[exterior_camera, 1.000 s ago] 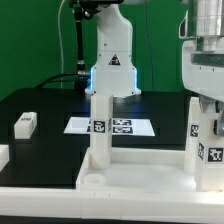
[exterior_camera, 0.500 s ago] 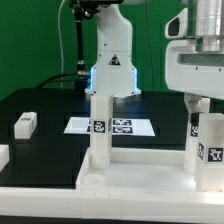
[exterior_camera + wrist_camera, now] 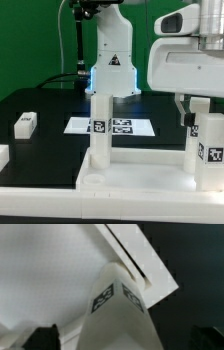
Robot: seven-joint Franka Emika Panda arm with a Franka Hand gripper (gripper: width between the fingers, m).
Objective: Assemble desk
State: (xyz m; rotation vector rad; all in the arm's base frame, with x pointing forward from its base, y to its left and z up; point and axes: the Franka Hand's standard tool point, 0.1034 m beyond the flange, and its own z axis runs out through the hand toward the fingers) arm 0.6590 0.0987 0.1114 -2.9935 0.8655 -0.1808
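Green wall backs a black tabletop [image 3: 45, 105], with the arm's glossy white pedestal [image 3: 112, 60] at the rear. The two-finger gripper [image 3: 193, 108] hangs at the exterior view's right, just above two upright legs. They rise from the large white rimmed rectangular plastic desk panel [image 3: 130, 172], which lies flat beneath the tool. The front white square-section plastic leg [image 3: 213, 150] shows a black-and-white tag. The rear white square leg [image 3: 194, 135] stands just behind it and is partly hidden.

The wrist view looks straight down on one tagged leg top, which sits between the two dark fingers [image 3: 45, 336]. The jaws stand spread, with a visible gap on at least one side of the leg, so the tool grasps nothing. Which of the two legs this is cannot be told.

Well away from the gripper, toward the exterior view's left, a third white upright leg [image 3: 100, 130] stands in another corner of the panel. Beyond it the marker board [image 3: 125, 127] lies flat on the table. Farther still to that side, a loose white tagged leg [image 3: 25, 123] lies on the black surface. Another white piece [image 3: 3, 155] is cut off by the picture edge.
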